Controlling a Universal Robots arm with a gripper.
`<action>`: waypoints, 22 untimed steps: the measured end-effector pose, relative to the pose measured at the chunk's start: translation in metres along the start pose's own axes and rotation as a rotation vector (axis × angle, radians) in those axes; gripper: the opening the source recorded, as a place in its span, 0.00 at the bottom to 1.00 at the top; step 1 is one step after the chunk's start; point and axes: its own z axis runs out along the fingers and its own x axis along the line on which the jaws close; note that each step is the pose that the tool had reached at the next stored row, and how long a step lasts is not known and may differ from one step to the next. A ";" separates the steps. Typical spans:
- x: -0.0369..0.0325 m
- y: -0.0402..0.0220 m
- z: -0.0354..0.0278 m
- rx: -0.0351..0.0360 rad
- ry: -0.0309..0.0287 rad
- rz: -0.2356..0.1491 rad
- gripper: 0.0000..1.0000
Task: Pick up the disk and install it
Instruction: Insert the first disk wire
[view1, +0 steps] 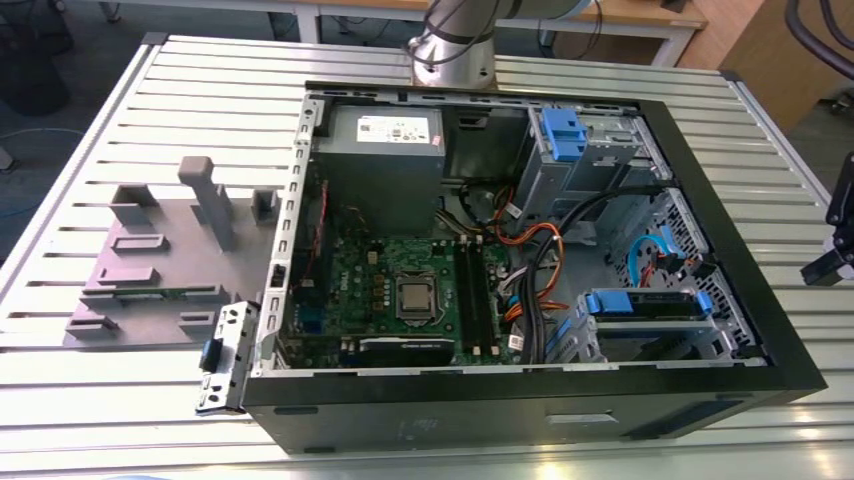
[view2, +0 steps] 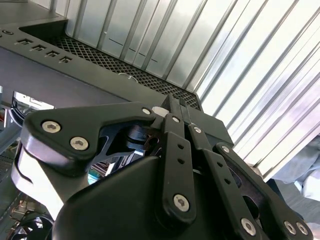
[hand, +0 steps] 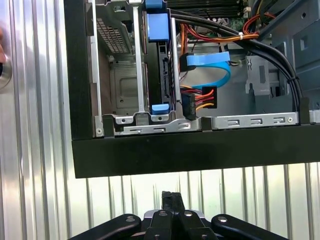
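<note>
Hand: closed together, empty, above ribbed metal table | blue-framed flat metal disk: ahead, beyond black computer-case wall, apparently seated in bay | tip: confirm flush seating, avoid blue ribbon cable

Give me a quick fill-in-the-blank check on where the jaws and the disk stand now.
1. The gripper has its jaws ____, with nothing between them.
2. The gripper hangs over the slatted table, ____ the computer case, not within it.
3. The disk sits in a bay inside the case, in its ____ frame.
Missing words: shut; outside; blue.
</note>
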 end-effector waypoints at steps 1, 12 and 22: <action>0.0000 -0.0006 0.0000 0.0000 0.0001 0.000 0.11; -0.0005 -0.0062 0.0000 0.0000 0.0004 0.000 0.11; -0.0009 -0.0109 -0.0001 0.0001 0.0006 0.000 0.11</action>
